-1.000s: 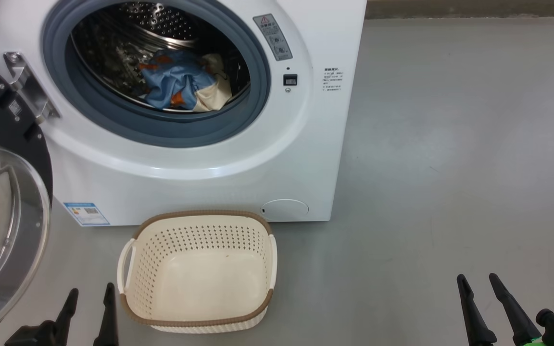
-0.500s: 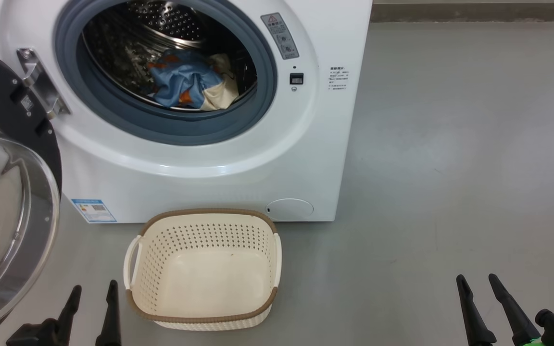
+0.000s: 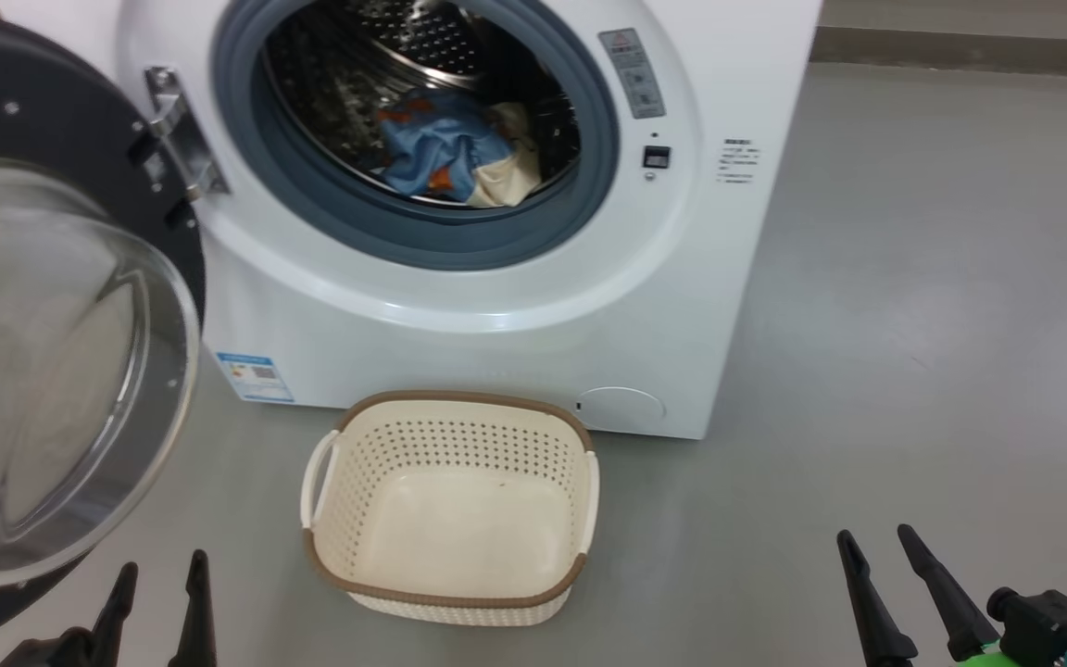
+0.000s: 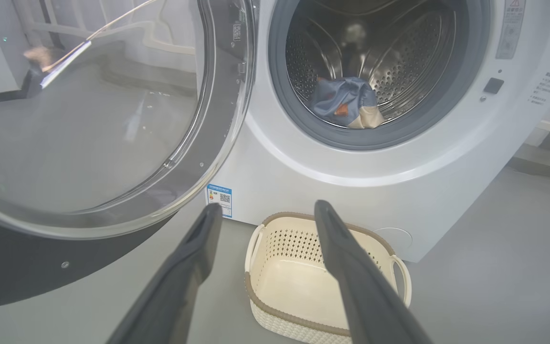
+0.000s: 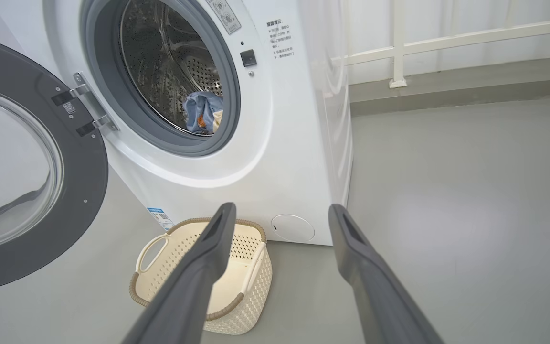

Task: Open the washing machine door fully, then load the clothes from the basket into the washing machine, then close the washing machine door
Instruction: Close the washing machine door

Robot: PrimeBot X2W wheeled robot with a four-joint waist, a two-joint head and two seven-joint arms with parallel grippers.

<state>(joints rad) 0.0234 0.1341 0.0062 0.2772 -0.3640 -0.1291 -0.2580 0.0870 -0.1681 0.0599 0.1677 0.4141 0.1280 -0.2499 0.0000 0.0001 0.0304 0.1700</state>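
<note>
Light blue bear-print clothes w/ cream cloth lie in the steel drum of the big white washing machine. The cream perforated basket sits empty on the floor just in front. The round black-rimmed washing machine door hangs wide open at left. L gripper & R gripper are both spread, holding nothing.

Risk: the door's bulging glass sits close to the L gripper, so a careless reach could knock it or slip off. Vs 1 s ago, the whole head view has slid right. That's the camera turning; the things are unmoved.
</note>
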